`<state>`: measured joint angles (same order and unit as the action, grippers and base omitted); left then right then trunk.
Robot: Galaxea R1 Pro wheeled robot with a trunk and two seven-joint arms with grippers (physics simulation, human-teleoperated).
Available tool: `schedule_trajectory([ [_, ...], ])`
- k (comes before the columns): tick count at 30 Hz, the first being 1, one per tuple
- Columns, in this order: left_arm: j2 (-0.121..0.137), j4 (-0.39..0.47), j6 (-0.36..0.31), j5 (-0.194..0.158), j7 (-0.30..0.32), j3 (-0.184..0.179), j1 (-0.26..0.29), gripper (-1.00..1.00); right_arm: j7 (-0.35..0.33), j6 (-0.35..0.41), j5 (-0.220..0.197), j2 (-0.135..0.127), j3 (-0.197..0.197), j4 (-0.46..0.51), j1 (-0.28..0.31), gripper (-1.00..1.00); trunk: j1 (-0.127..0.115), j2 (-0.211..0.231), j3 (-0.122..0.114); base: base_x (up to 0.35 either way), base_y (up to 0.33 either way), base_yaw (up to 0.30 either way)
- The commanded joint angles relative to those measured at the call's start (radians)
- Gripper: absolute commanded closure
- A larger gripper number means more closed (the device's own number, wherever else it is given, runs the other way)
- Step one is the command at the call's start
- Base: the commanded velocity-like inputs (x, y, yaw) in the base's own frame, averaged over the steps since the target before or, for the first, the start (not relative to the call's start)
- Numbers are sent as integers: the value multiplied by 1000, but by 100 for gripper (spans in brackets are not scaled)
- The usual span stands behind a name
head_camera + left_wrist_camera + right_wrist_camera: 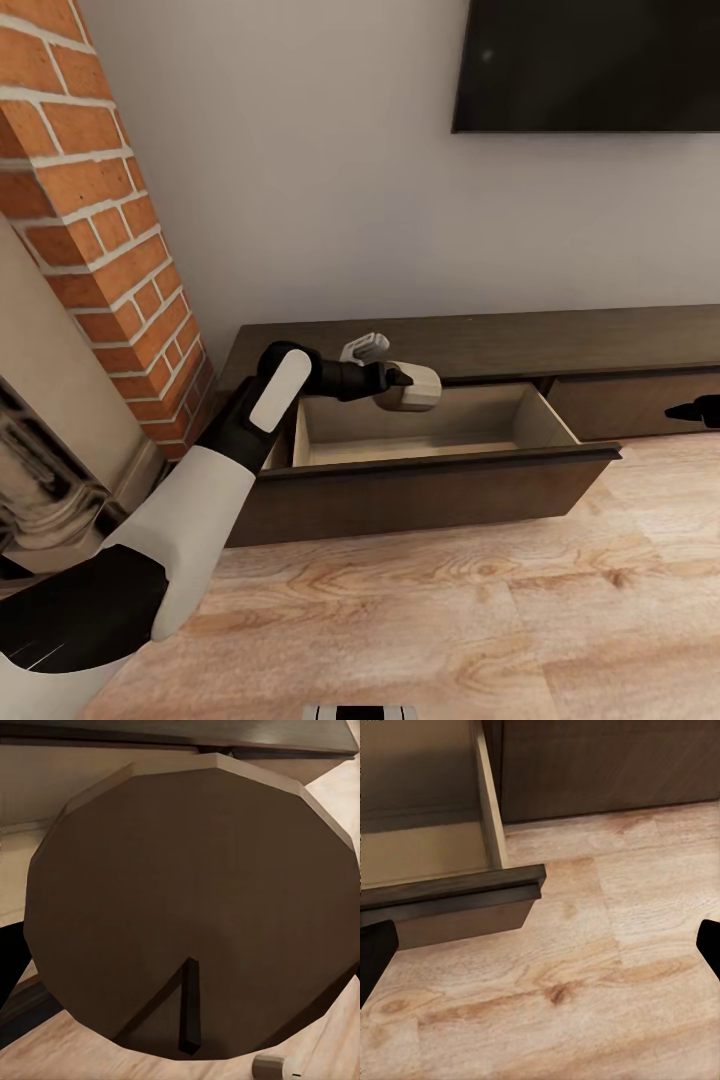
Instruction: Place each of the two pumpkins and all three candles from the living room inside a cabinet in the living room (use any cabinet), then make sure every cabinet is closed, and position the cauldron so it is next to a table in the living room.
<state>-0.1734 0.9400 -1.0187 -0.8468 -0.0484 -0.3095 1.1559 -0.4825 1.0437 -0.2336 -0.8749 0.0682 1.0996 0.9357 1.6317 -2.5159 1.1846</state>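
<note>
Left tool [402, 379] grips a candle [410, 388] above the cabinet's [520, 345] open, bare drawer [430, 470].

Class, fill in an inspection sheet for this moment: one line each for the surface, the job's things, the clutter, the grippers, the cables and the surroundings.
Surface: light wooden floor, bare where seen.
Job's things: cabinet has one drawer pulled out, its visible interior bare; beige candle is held above the drawer.
Clutter: nothing seen.
Grippers: left gripper is shut on the candle; right gripper is open above the floor beside the drawer's corner.
Cables: nothing seen.
Surroundings: brick column, grey wall, dark screen.
</note>
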Motion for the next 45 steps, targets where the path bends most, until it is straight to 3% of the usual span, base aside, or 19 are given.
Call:
schedule_trajectory([
  [1,0,1,-3,-6,-5,0,1,100,-2,3,-1,-1,2,0,1,-100,0,0,1,0,0,0],
  [24,3,-8,1,1,-59,-1,1,100,-7,3,-3,1,-1,10,2,-100,0,0,1,0,0,0],
  [33,1,-69,-1,-1,-191,-7,1,100,-4,3,-1,22,4,85,2,-100,0,0,14,96,-11,48],
  [43,2,-83,-3,-1,-203,-8,2,100,-4,3,-1,22,0,89,2,-100,0,0,19,221,-68,31],
  [45,2,-121,-3,-1,-204,-8,2,100,-4,3,-1,22,-1,89,2,-100,0,0,19,30,-7,1],
])
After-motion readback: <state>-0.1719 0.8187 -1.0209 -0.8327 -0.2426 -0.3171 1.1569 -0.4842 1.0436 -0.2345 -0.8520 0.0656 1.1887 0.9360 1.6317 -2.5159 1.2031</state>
